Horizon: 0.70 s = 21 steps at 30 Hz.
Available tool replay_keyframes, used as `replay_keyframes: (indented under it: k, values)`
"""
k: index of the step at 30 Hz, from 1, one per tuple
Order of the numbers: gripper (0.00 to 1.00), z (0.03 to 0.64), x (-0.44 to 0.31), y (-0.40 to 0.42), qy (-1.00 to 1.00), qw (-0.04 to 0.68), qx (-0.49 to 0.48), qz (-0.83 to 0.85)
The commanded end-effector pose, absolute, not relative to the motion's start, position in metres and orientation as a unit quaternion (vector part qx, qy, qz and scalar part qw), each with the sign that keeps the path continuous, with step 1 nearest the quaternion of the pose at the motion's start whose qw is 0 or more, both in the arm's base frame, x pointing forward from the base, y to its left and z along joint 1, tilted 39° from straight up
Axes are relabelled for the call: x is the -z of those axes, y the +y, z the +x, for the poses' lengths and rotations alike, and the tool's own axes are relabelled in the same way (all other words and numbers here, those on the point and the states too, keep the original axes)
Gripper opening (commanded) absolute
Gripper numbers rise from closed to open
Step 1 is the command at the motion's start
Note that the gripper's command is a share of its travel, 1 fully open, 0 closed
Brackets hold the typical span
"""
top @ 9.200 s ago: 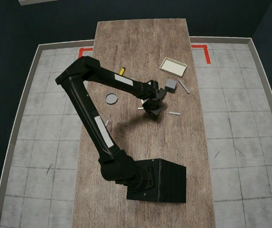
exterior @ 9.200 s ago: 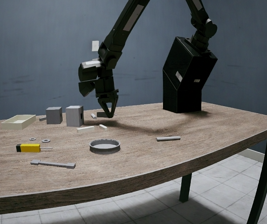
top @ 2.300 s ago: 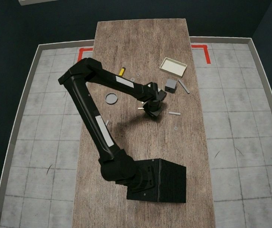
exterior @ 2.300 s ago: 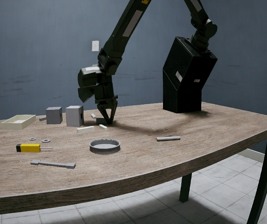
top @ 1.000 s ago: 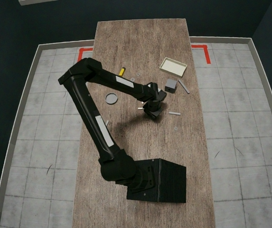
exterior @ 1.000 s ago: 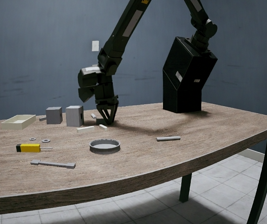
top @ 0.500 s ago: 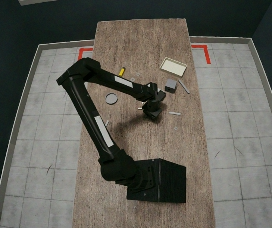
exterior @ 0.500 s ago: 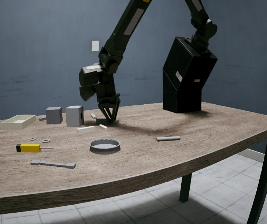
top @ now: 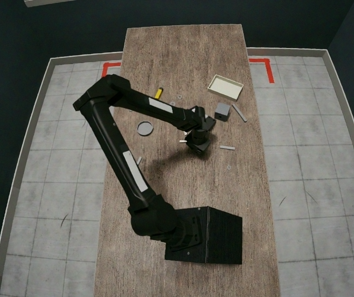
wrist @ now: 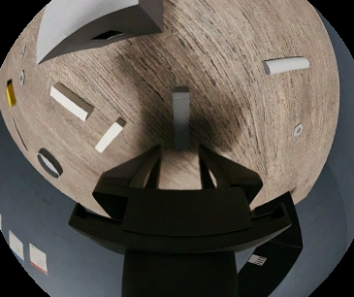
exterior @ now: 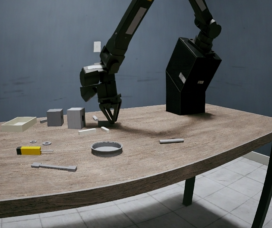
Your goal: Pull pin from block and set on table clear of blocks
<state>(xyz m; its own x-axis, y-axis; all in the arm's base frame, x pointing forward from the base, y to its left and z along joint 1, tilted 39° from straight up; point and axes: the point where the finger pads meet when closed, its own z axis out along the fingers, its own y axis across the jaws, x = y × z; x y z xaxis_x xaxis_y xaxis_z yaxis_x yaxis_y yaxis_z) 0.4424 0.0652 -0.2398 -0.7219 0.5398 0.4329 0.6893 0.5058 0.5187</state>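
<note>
The grey pin (wrist: 180,117) (exterior: 103,123) lies flat on the table, in the shadow under my gripper. My gripper (wrist: 180,156) (exterior: 111,121) (top: 199,146) is open, with its fingertips low at the table on either side of the pin's near end and not gripping it. The light grey block (exterior: 75,117) (wrist: 89,9) with an empty slot hole stands upright a short way off. A darker grey block (exterior: 55,117) (top: 222,111) stands beyond it. In the top view the arm hides the pin and most of the light block.
A cream tray (top: 220,93) (exterior: 28,123) sits near the blocks. Two white sticks (exterior: 87,131) (exterior: 104,129), a grey ring dish (exterior: 106,148) (top: 144,128), a grey rod (exterior: 171,141) (top: 227,147), a yellow tool (exterior: 28,150), washers and a flat grey bar (exterior: 54,167) lie around. The robot base (top: 209,235) stands at the table's end.
</note>
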Motion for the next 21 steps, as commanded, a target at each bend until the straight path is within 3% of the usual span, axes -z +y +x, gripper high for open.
replay_keyframes:
  k: [1,21]
  values:
    - [0.39,0.448,0.229,0.048,-0.858,0.095,0.351,-0.364]
    - [0.39,0.444,0.211,0.036,-0.858,0.094,0.351,-0.363]
